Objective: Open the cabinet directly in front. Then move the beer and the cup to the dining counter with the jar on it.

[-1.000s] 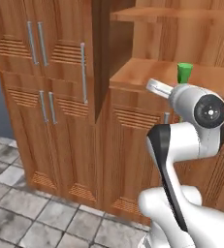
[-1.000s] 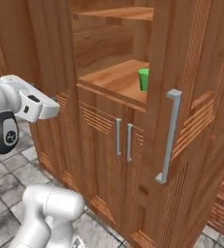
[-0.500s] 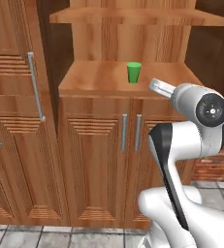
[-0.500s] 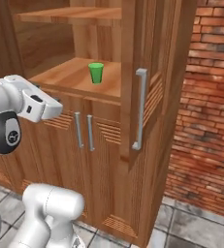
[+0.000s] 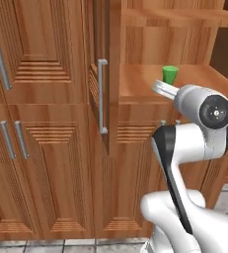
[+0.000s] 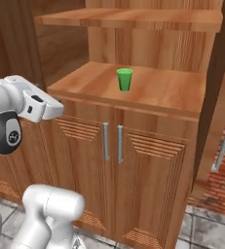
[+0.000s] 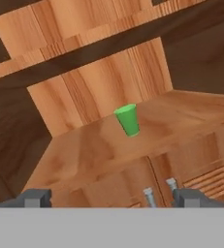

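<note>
- The cabinet (image 6: 133,29) stands with both tall doors swung wide, so the opening step is judged done and the fetching of the cup (image 6: 124,79) is taken as the step in hand.
- The cup is seen upright on the lowest shelf (image 6: 172,92) of the cabinet, toward the middle of that shelf and well clear of the cabinet's back wall and side walls.
- Nothing else is seen on that shelf beside the cup; the shelf above it (image 6: 133,19) is viewed nearly edge-on, so its contents cannot be told.
- The beer is not made out inside the cabinet from these angles.
- The tool (image 7: 111,197) is held short of the cabinet's shelf edge, level with it, its fingertips (image 7: 36,197) spread wide apart with nothing between them.
- The cup is framed roughly between the fingertips in the hand view, slightly tilted there because the hand is rolled.
- For a good grasp, the tool is best brought straight in over the shelf front, kept below the upper shelf, and closed on the cup's mid-height, where the taper is less likely to let it slip.
- A light, tapered cup is judged easy to tip, so contact by one finger first is to be avoided.
- The lower doors (image 6: 114,185) under the shelf are shut.
</note>
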Controlling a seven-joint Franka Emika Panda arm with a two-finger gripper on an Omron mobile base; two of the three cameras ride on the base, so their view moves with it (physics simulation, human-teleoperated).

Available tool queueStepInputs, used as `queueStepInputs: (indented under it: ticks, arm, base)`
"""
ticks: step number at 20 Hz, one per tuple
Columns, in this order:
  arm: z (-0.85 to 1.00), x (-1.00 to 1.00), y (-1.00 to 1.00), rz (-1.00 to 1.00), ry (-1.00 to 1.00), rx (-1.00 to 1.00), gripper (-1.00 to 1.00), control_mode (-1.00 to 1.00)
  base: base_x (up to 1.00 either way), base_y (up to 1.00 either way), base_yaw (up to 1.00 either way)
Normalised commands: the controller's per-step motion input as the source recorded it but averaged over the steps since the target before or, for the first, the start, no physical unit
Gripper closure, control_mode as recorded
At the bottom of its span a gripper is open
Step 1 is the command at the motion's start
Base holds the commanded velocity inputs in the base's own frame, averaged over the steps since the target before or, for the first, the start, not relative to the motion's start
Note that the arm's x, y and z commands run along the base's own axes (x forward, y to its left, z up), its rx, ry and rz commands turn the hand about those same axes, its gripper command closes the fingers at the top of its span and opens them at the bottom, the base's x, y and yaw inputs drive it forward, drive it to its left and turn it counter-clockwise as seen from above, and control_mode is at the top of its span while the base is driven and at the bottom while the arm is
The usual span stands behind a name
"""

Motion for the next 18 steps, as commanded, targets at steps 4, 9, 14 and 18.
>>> queueStepInputs:
  ticks: [4, 9, 14, 18]
  arm:
    - [0.00, 0.00, 0.00, 0.00, 0.00, 0.00, -1.00, 1.00]
    - [0.00, 0.00, 0.00, 0.00, 0.00, 0.00, -1.00, 1.00]
    - [0.00, 0.00, 0.00, 0.00, 0.00, 0.00, -1.00, 1.00]
    - [0.00, 0.00, 0.00, 0.00, 0.00, 0.00, -1.00, 1.00]
  base:
    - [0.55, 0.00, -0.03]
    - [0.51, -0.01, 0.00]
    - [0.48, -0.10, 0.00]
    - [0.47, -0.20, 0.00]
